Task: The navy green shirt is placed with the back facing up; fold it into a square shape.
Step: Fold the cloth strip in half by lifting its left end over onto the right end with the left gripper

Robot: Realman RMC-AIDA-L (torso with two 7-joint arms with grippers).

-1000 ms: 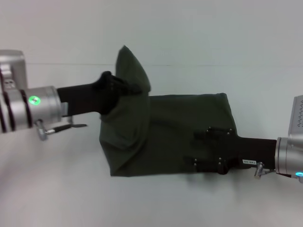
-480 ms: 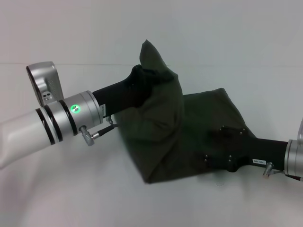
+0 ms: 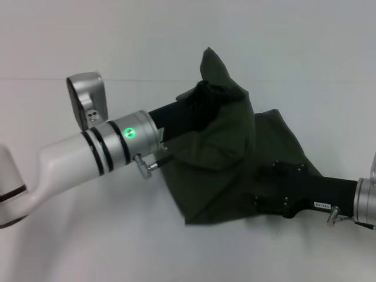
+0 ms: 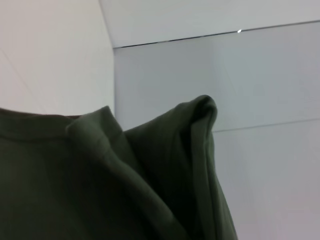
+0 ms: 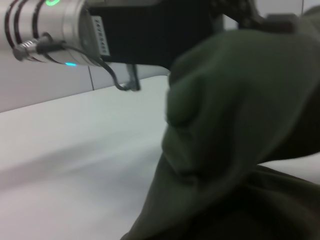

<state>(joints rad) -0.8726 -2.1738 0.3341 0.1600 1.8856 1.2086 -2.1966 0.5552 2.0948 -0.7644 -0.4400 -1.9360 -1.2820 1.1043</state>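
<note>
The navy green shirt lies partly folded on the white table, plain side showing. My left gripper is shut on a fold of the shirt, holds it up above the rest, and is wrapped in the cloth. The lifted peak stands behind it. My right gripper lies flat on the shirt's right part near its front edge, with its fingers spread apart. The left wrist view shows bunched shirt cloth against a pale background. The right wrist view shows the raised fold hanging from the left arm.
The white table reaches around the shirt on all sides. A pale wall stands behind its far edge. My left forearm crosses the table's left half, low over the surface.
My left gripper has carried the lifted fold to the right, over the shirt's middle. The shirt's left edge has followed it. My right gripper has stayed on the shirt and shifted slightly right.
</note>
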